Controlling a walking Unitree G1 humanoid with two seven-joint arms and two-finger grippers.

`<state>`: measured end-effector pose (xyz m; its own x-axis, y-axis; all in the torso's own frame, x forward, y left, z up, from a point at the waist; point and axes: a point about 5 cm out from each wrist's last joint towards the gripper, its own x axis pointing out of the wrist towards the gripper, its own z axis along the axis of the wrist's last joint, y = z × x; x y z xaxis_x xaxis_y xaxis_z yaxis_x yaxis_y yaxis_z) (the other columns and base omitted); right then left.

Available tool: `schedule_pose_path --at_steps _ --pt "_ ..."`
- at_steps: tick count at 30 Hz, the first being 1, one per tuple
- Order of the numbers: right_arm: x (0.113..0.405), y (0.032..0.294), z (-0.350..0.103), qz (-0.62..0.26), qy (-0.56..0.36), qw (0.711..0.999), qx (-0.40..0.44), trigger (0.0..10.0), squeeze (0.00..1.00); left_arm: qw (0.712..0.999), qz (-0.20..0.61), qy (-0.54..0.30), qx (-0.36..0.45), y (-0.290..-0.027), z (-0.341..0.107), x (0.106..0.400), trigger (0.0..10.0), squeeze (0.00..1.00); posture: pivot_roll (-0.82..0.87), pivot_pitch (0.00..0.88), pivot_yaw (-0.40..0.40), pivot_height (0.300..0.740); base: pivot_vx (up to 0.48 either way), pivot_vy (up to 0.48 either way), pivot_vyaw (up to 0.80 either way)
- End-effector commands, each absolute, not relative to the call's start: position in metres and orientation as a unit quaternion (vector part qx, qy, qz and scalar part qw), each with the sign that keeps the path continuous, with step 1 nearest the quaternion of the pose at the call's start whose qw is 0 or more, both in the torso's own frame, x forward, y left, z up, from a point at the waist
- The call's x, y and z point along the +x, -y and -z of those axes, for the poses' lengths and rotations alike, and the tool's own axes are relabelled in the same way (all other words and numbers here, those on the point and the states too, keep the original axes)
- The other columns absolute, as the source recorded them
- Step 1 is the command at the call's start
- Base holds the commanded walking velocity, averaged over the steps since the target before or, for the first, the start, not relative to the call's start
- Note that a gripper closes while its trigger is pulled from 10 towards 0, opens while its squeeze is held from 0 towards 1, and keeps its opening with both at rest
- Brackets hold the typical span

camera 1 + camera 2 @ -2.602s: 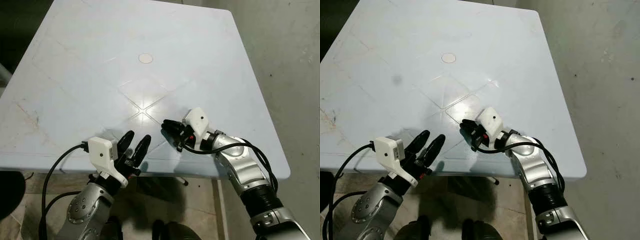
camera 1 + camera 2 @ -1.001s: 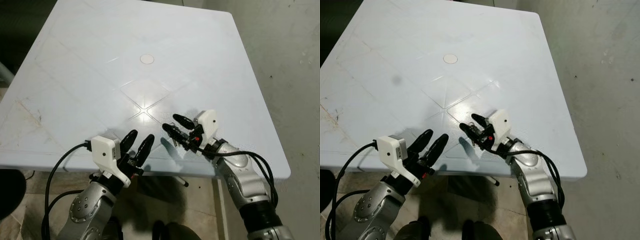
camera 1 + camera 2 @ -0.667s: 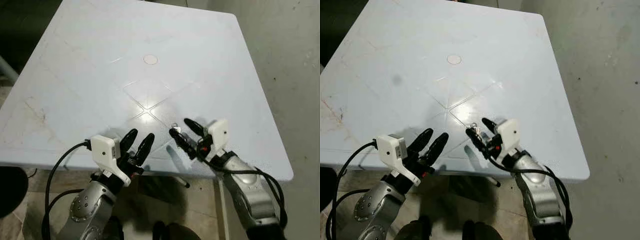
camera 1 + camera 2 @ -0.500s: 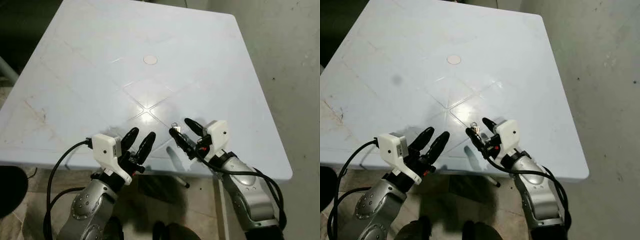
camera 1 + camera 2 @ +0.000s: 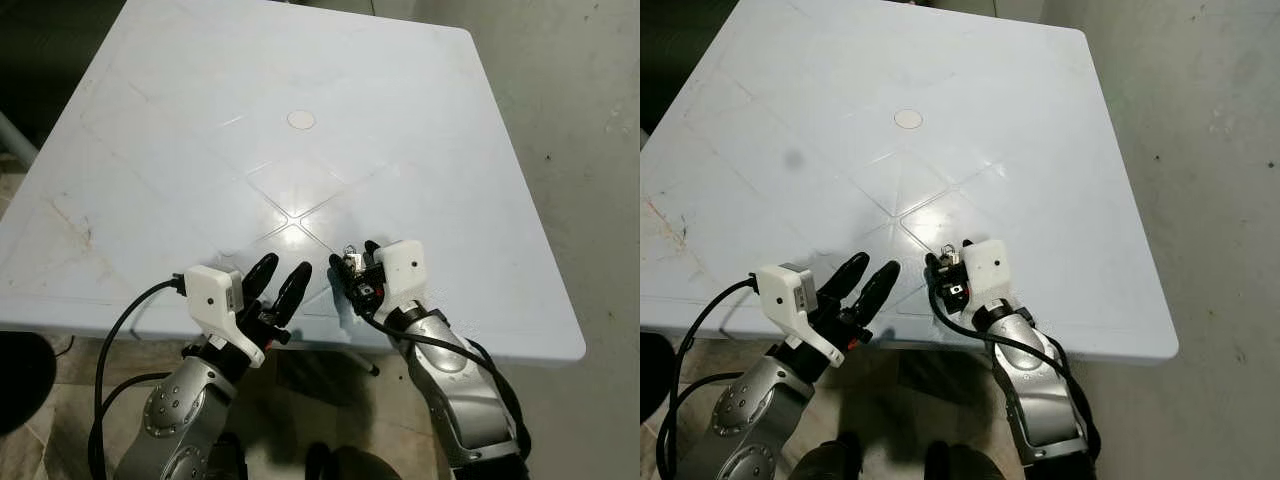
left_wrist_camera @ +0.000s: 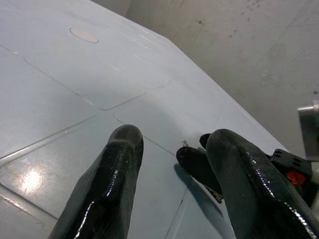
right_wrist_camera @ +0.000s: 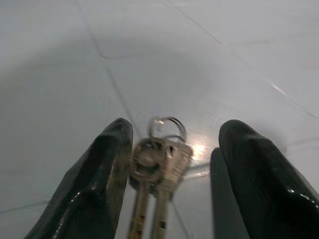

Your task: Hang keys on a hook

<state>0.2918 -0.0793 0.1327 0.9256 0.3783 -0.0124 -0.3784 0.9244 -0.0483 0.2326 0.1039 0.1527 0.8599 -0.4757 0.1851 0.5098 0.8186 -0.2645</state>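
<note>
Observed: a pale blue table (image 5: 420,120) with moulded diagonal seams and a small round plug (image 5: 300,120) near its centre. Scuff marks show along the near left portion of the surface. Grey concrete floor (image 5: 580,120) lies to the robot's right of the table.

Right gripper (image 5: 352,274): positioned over the near part of the table, just inside the front edge, wrist camera housing uppermost. In the right wrist view its 2 fingers (image 7: 102,174) are spread, with a clear gap on the far side of the keys. The keys (image 7: 158,164), 2 brass-coloured keys on a small split ring, sit between the fingers. They lie against 1 finger and stand apart from the other. The keys rest on the table. In the head views the ring shows as a small metallic glint at the gripper's tip.

Left gripper (image 5: 281,277): held at the table's front edge, just beside the right gripper on the robot's left. Its 2 fingers (image 6: 107,184) are spread and hold nothing. In the left wrist view they frame the right gripper's black tip and the table surface beyond.

Containers: none seen on the table.
</note>
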Motion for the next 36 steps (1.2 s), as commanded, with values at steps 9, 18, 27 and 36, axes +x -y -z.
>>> schedule_pose_path --at_steps 9,18,27,36 --pt "0.29 0.086 -0.133 -0.145 -0.008 0.989 -0.039 4.4 0.0 0.951 0.26 0.051 -0.158 -0.103 -0.151 0.232 10.0 0.0 0.1 0.245 -0.105 0.74 0.0 0.0 0.0" --pt "0.287 0.085 -0.135 -0.137 0.007 0.99 -0.039 0.0 0.0 0.951 0.259 0.052 -0.16 -0.103 -0.152 0.232 10.0 0.0 0.1 0.247 -0.105 0.74 0.0 0.0 0.0" --pt "0.288 0.082 -0.138 -0.152 0.005 0.988 -0.02 10.0 0.0 0.951 0.258 0.052 -0.161 -0.103 -0.152 0.232 10.0 0.0 0.1 0.247 -0.108 0.74 0.0 0.0 0.0" --pt "0.289 0.078 -0.146 -0.161 0.011 0.987 0.02 10.0 0.0 0.951 0.259 0.052 -0.161 -0.102 -0.152 0.232 10.0 0.0 0.1 0.245 -0.107 0.74 0.0 0.0 0.0"
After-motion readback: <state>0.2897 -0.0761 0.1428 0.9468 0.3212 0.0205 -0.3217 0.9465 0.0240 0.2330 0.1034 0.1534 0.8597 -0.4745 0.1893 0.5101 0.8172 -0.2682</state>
